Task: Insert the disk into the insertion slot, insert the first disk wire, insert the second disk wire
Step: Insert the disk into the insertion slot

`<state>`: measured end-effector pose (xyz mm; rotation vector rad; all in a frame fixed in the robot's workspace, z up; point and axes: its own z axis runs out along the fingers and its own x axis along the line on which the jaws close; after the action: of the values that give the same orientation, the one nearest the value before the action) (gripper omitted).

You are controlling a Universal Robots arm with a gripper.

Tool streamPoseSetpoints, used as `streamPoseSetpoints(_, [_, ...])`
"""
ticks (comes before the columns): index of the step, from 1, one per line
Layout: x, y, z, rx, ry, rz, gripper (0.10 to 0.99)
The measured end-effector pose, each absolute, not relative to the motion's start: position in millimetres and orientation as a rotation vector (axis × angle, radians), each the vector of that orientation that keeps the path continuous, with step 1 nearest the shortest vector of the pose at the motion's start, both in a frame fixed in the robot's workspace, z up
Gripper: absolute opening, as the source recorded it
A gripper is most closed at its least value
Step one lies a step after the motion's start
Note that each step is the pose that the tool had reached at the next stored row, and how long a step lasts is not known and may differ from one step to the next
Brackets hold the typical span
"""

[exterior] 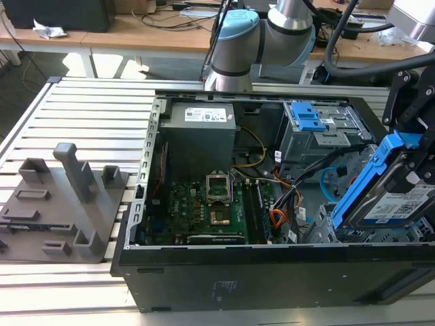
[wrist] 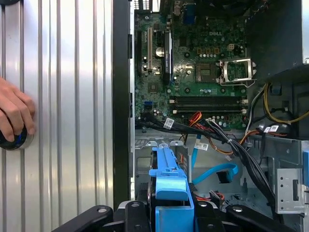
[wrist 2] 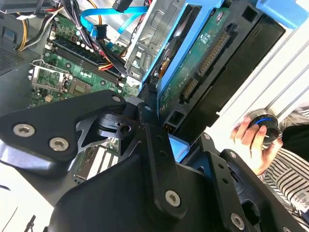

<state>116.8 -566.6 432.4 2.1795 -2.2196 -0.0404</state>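
My gripper (exterior: 411,159) is shut on the disk (exterior: 401,204), a grey drive with a white-and-blue label in a bright blue carrier (wrist: 169,193). The disk hangs tilted over the open computer case at the exterior view's right. Its lower end is just above the insertion slot (exterior: 367,236), a bay of the perforated grey cage. The second wrist view shows the disk's green circuit-board underside (wrist 2: 193,67) between my black fingers (wrist 2: 154,145). The orange-red first disk wire (exterior: 279,219) (wrist: 195,117) and the light blue second disk wire (exterior: 325,178) (wrist: 215,170) lie loose inside the case.
A taller grey cage with a blue latch (exterior: 312,129) stands behind the slot. The motherboard (exterior: 204,210) and power supply (exterior: 200,136) fill the case's other half. A grey fixture plate (exterior: 61,204) lies on the slatted table. A person's hand (wrist: 14,118) rests on a round knob.
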Motion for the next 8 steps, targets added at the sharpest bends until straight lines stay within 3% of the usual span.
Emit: streamPoseSetpoints(8, [116.8,-566.7,426.2,2.18,-2.22,-0.041,0.365])
